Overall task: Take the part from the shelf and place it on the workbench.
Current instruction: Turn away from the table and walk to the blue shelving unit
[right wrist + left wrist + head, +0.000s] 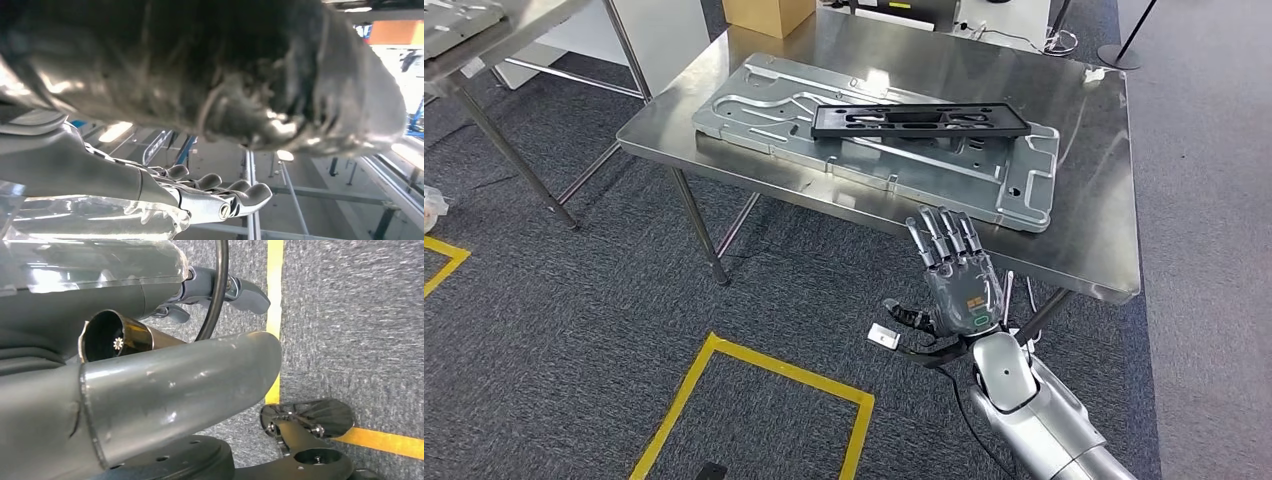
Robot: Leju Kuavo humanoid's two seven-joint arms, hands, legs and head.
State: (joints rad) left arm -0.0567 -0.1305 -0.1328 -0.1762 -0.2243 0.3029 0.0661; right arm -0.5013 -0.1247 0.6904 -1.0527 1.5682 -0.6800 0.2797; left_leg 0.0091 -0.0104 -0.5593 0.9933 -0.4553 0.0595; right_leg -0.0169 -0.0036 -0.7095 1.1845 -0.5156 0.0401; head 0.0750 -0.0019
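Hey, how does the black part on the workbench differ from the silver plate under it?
The black part is dark, matte and narrow; the silver plate is pale, shiny metal, far longer and wider. The black part lies on top of the silver plate, which rests directly on the workbench. The black part has a row of cutouts; the silver plate has pressed ridges and grooves. Both lie flat, lengthwise along the workbench.

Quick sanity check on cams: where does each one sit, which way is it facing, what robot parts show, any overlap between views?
Head view: high on the body, looking forward and down at the steel workbench with the grey plate and black part; right hand and forearm show.
Left wrist view: behind the left hand, facing the carpet and yellow floor tape.
Right wrist view: behind the right hand, facing upward at ceiling beams.
Shared: right hand in head and right wrist views; yellow tape in head and left wrist views.
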